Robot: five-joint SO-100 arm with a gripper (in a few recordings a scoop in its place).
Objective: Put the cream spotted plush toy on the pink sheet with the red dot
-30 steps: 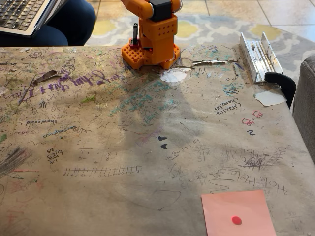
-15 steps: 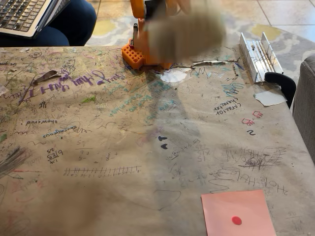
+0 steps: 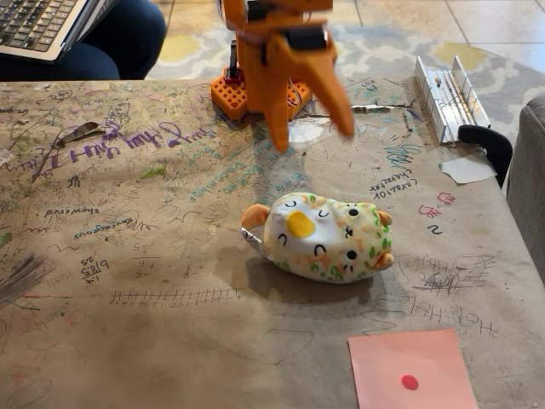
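Note:
The cream spotted plush toy (image 3: 325, 237) lies on its side in the middle of the table, with orange nubs at both ends and green spots along its lower edge. My orange gripper (image 3: 311, 141) hangs above and behind it, near the arm's base, open, with its two fingers spread and nothing between them. It stands clear of the toy. The pink sheet with the red dot (image 3: 413, 370) lies flat at the front right of the table, a short way in front of the toy and apart from it.
The table (image 3: 153, 273) is covered in scribbled brown paper. A metal rail piece (image 3: 447, 95) and a black clamp (image 3: 487, 145) sit at the back right, a white paper scrap (image 3: 467, 169) beside them. A person with a laptop (image 3: 38, 25) sits at the back left.
The plush toy has appeared in the middle of the table, which was bare before. My arm has swung down from its folded pose, and the open gripper now points at the table.

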